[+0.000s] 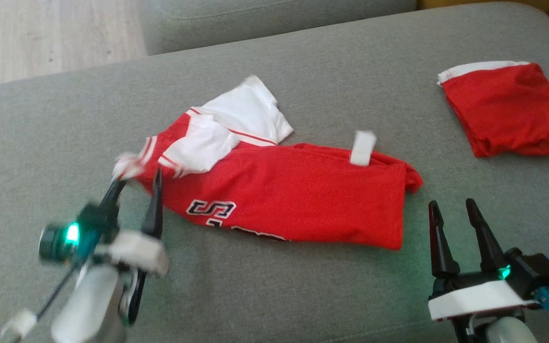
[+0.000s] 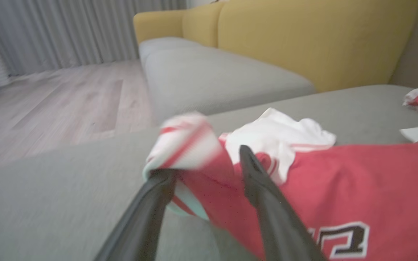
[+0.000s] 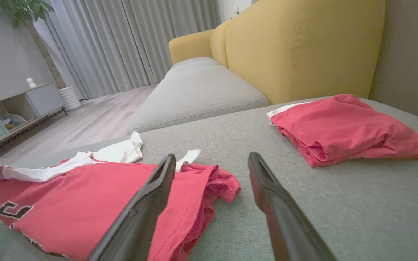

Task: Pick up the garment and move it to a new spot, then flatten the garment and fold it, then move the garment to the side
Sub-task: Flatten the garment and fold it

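left tool (image 1: 137,177) parted at the striped cuff (image 1: 129,164) of the garment (image 1: 293,200), right tool (image 1: 451,202) spread wide beside it.

Both arms low in our head view, both sets of jaws apart.
We see the left gripper (image 1: 137,183) at lower left, leaning right, blurred, fingers parted; the right gripper (image 1: 453,206) at lower right, near upright, sharp, fingers spread wide.

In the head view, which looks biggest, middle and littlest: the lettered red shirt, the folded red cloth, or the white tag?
Largest: lettered red shirt.
Middle: folded red cloth, lying farther from the camera.
Smallest: white tag on the shirt.
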{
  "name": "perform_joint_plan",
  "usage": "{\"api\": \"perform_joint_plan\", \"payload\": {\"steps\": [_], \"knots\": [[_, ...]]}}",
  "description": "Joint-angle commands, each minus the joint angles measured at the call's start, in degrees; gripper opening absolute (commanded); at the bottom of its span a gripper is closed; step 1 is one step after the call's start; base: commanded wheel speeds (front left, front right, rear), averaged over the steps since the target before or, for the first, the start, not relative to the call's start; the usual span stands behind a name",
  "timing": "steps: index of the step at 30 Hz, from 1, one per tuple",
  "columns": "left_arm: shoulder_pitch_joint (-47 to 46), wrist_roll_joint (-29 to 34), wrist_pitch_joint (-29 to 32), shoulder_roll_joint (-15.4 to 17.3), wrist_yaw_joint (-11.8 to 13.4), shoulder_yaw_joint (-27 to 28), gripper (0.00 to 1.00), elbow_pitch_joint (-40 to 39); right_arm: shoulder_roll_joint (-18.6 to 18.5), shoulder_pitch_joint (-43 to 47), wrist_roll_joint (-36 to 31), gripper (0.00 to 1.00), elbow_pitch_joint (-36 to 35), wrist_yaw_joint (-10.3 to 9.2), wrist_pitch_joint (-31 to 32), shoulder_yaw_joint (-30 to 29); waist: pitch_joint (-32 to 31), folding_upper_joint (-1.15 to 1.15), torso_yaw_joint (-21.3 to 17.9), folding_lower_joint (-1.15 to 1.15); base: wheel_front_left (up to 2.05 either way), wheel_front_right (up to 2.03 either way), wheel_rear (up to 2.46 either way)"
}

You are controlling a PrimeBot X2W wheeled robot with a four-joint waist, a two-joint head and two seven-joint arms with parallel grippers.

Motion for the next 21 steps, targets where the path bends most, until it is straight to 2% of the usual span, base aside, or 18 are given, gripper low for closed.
{"api": "perform_joint_plan", "payload": {"steps": [1,6,9,14,18,21], "knots": [[-1.3,-0.1,-0.4,1.5,1.1,3.9,1.00,-2.1,-0.3,-1.2,-0.2,1.00,-1.6,0.37,-0.6,1.2,0.0,0.00,0.7,-0.01,0.00,0.00,0.00],[9.4,0.9,-0.4,-0.6,2.8,7.7,1.00,-4.1,-0.3,-0.2,-0.4,1.00,-1.5,0.37,-0.6,0.7,-1.1,0.00,2.0,-0.01,0.00,0.00,0.00],[12.2,4.3,-0.4,-1.2,3.4,7.6,1.00,-6.6,-0.3,0.6,-0.6,1.00,-1.3,0.37,-0.6,0.8,-1.6,0.00,3.0,-0.01,0.00,0.00,0.00],[7.4,14.1,-0.4,0.1,2.8,2.5,1.00,-9.2,-0.3,0.4,-1.2,1.00,-1.6,0.37,-0.6,1.4,-0.5,0.00,3.8,-0.01,0.00,0.00,0.00],[0.0,21.3,1.9,0.0,1.1,-4.0,1.00,-4.7,-0.3,-0.7,-1.7,1.00,-1.6,0.37,-0.6,2.0,1.6,0.00,3.5,-0.01,0.00,0.00,0.00],[-5.3,26.6,3.8,-0.7,1.6,-8.0,1.00,-1.0,-0.3,-1.7,-1.9,1.00,-1.6,0.37,-0.6,2.4,3.5,0.00,2.8,-0.01,0.00,0.00,0.00]]}}
